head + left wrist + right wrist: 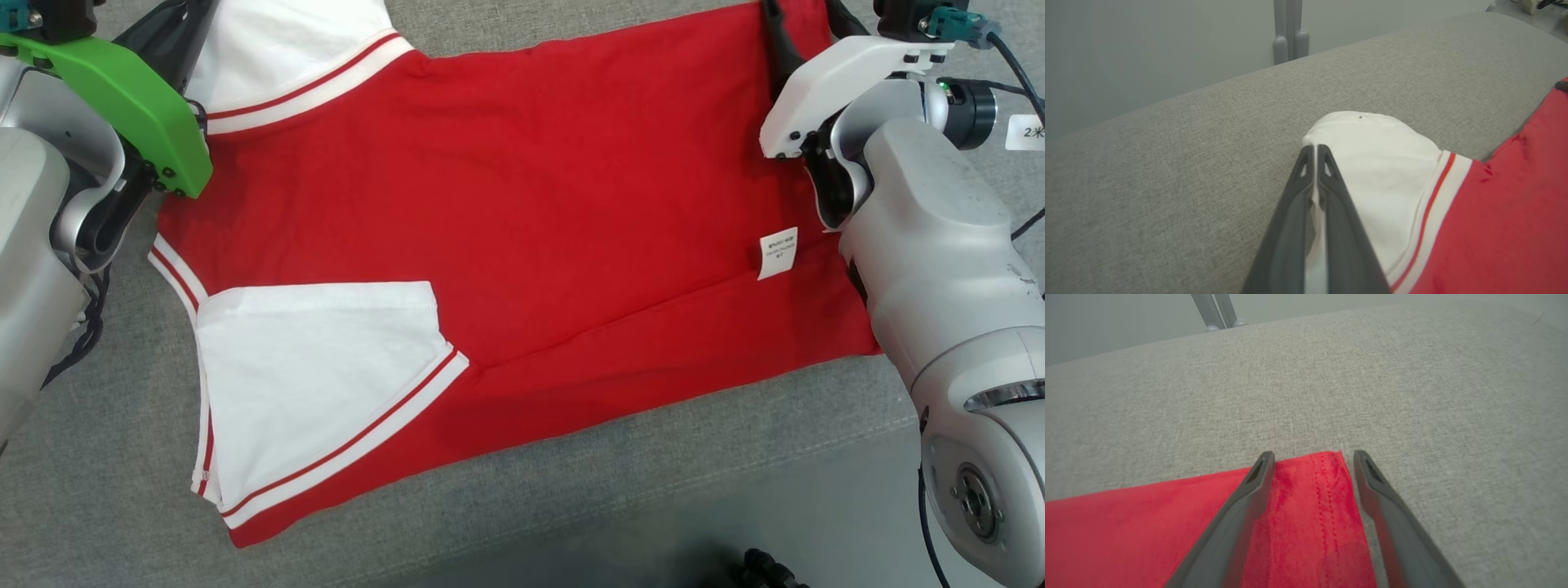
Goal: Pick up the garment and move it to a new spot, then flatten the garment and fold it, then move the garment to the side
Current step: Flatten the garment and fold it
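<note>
Garment (522, 204): red shirt with white sleeves and red-and-white striped cuffs, spread mostly flat on the grey fabric surface (571, 506), lying crosswise between the two arms.

Left gripper (1314, 147): clenched. A strip of white cloth runs up between the two dark fingers, so it is grasping the garment at the far white sleeve (1384, 171). In its wrist view the rest of that sleeve bulges just right of the fingertips; the striped cuff and red body lie further right. Bare grey surface lies to the left of and beyond the fingers.

Right gripper (1312, 455): released, jaws spread wide. The stitched red hem corner lies between the two fingers, its end level with the fingertips; whether either finger touches the cloth cannot be told. Red cloth extends to the left of the left finger; grey surface lies ahead and to the right.

Head view: the near white sleeve (318, 384) lies folded in over the red body. A small white label (777, 253) sits on the red cloth just beside the right arm.
</note>
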Available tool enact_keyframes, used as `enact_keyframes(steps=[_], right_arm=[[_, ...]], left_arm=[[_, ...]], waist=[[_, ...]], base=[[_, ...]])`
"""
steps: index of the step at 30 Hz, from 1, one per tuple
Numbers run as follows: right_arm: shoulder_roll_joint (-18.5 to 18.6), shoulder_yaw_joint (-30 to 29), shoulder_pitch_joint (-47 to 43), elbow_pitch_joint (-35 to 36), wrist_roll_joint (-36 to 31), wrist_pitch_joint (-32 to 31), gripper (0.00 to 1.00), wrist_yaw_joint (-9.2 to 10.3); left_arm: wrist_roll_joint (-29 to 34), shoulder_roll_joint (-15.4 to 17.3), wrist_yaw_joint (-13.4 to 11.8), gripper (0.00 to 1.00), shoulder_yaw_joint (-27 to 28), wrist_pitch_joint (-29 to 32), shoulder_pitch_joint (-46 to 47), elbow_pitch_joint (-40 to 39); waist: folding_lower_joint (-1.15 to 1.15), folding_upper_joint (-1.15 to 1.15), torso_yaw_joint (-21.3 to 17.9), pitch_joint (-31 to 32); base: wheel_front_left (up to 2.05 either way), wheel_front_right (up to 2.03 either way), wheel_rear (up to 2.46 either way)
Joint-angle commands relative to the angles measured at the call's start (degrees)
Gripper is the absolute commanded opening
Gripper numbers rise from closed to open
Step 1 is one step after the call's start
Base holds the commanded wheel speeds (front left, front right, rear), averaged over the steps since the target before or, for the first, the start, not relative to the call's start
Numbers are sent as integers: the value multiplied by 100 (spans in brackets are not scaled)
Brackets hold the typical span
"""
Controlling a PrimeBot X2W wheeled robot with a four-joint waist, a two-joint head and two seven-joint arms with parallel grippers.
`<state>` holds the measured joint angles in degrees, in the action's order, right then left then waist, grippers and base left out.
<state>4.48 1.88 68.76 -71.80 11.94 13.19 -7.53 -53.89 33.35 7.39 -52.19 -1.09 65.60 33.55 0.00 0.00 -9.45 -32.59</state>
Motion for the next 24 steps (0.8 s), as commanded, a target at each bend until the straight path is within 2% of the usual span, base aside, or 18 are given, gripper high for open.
enact_keyframes(steps=[1, 2, 10, 15, 24], right_arm=[[41, -35, 69, -44, -81, 20, 25, 8], [49, -65, 75, -72, -109, 30, 0, 8], [93, -267, 102, -132, -382, 160, 0, 9], [95, -353, -112, 76, -376, 200, 0, 9], [94, -91, -921, 1106, 158, 204, 0, 8]], left_arm=[[9, -6, 11, 0, -9, -35, 106, -24], [10, -8, 11, 0, -13, -48, 106, -33], [48, 47, -1, 0, 60, -409, 2, -43], [26, 16, -2, 0, 107, -738, -176, -58], [322, 196, -158, 0, 130, -1306, -720, -490]], waist=[[0, 0, 27, -25], [0, 0, 36, -31], [0, 0, 66, 34], [0, 0, 107, 206], [0, 0, 73, 554]], base=[[0, 0, 0], [0, 0, 0], [0, 0, 0], [0, 0, 0], [0, 0, 0]])
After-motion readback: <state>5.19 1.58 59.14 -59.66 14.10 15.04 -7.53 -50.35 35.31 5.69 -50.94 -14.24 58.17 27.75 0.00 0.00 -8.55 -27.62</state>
